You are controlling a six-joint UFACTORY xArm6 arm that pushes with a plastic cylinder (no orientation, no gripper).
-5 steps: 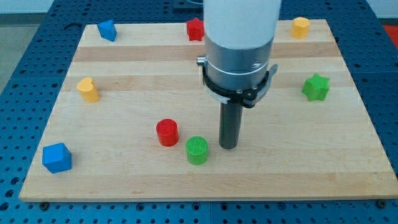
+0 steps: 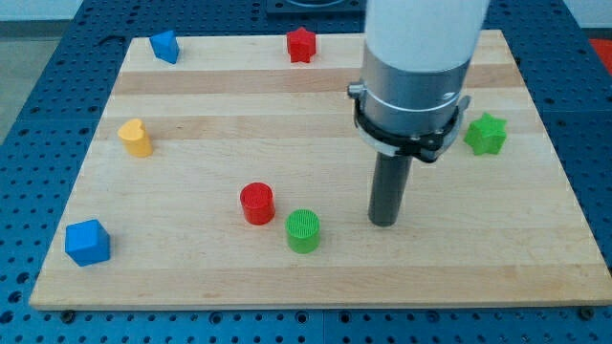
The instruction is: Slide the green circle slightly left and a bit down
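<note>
The green circle stands on the wooden board near the view's bottom, just right of the red circle. My tip rests on the board to the right of the green circle, a clear gap away and about level with it. It touches no block.
A blue block sits at the bottom left, a yellow block at the left, a blue block at the top left. A red star is at the top, a green star at the right. The arm's body hides the top right.
My tip has moved to the view's right, away from the green circle. No block has moved.
</note>
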